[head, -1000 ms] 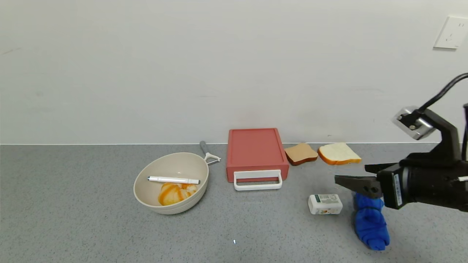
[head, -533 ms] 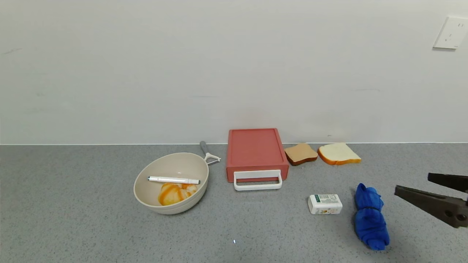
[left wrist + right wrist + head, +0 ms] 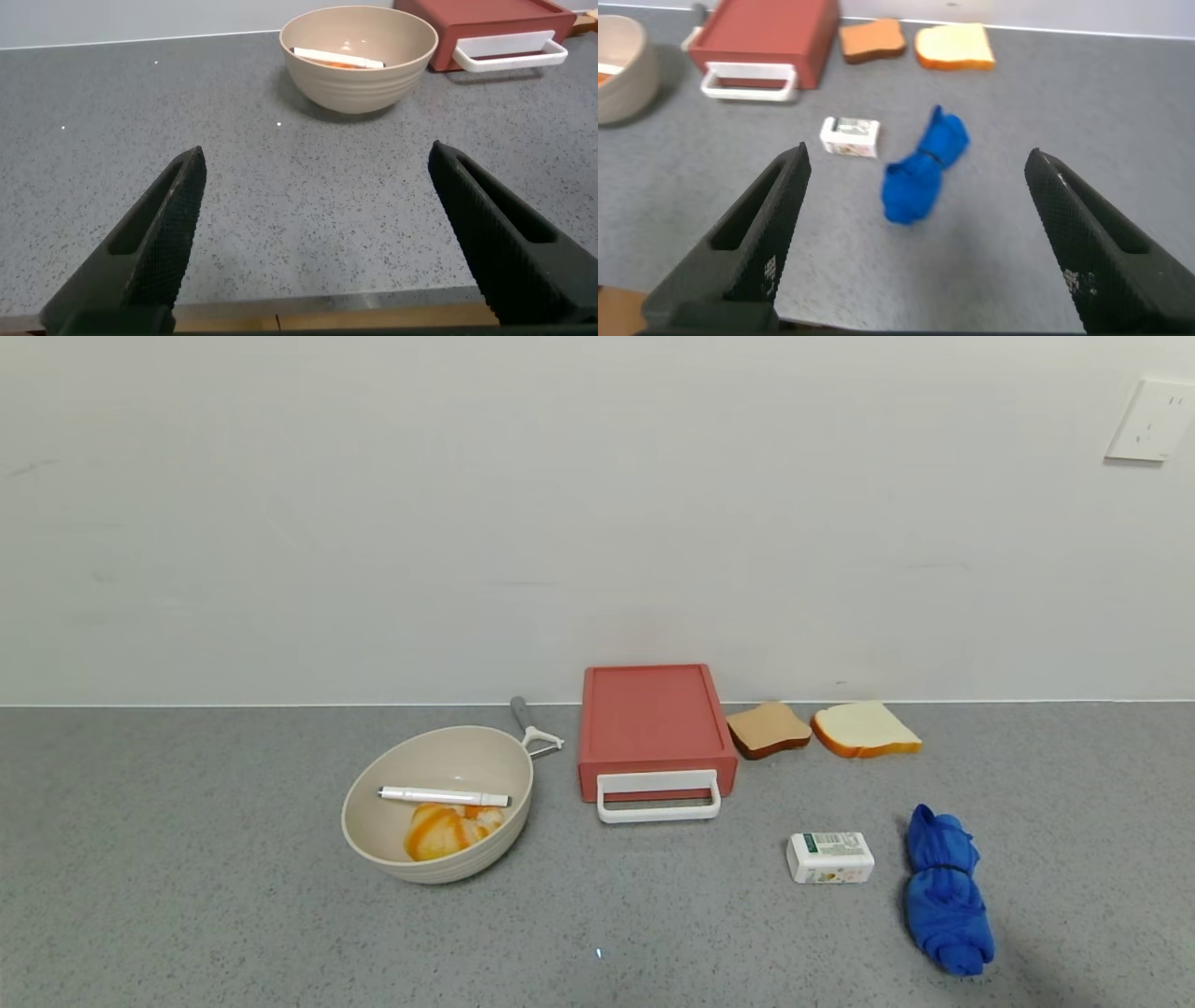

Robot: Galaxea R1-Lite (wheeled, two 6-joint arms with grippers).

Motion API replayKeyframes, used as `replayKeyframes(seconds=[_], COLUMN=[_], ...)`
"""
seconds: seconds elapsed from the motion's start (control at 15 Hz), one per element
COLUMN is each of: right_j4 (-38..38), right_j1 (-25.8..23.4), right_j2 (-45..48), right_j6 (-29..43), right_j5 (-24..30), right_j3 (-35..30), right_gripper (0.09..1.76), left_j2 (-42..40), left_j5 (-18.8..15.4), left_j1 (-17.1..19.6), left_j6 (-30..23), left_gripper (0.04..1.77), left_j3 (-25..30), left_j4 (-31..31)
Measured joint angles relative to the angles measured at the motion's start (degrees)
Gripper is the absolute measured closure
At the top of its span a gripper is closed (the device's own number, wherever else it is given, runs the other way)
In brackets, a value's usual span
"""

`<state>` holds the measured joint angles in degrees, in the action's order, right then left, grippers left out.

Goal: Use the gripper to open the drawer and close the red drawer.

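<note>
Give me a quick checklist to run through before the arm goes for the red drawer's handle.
1. Drawer shut, white handle facing the robot: ok.
2. Nothing lying in front of the handle: ok.
3. Right gripper open, holding nothing: ok.
4. Right gripper lined up with the handle: not ok; it is back near the counter's edge, short of the blue cloth.
5. Bowl apart from the drawer: ok.
6. Left gripper open, parked well back from the bowl: ok.

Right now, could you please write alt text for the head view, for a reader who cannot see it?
A coral-red drawer, shut, with a white loop handle, sits on a grey counter against a white wall. A beige bowl holding a pen sits on its left; neither gripper is in view.
</note>
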<state>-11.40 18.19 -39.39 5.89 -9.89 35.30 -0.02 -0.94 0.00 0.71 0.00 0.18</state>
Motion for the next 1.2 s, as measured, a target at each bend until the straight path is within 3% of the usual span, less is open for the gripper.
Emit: replayKeyframes(seconds=[0.27,0.53,0.8,1.0,1.2], right_j4=[-7.8,-10.4,-10.5,-8.7,-2.2], right_j1=[-8.8,-18.7,-19.3,-18.8,-18.7], right_j2=[10.2,18.2,27.3,32.6,35.7], right_j6=[-0.2,-1.3,-3.9,-4.1,-5.0], right_j5=[-1.7,-0.1,6.8,7.7,7.7], right_j3=[-0.2,-0.3,-2.5,-6.4,-11.5], right_gripper=[0.15,0.15,0.15,0.15,0.15], left_j2=[0.0,0.0,0.0,0.0,0.0], left_j5=[0.0,0.0,0.0,0.0,0.0], left_j1=[0.0,0.0,0.0,0.0,0.0], left_j6=[0.0,0.0,0.0,0.0,0.0], left_gripper=[0.09,0.09,0.09,0.09,0.09], left_j3=[0.0,0.0,0.0,0.0,0.0], left_j4=[0.0,0.0,0.0,0.0,0.0])
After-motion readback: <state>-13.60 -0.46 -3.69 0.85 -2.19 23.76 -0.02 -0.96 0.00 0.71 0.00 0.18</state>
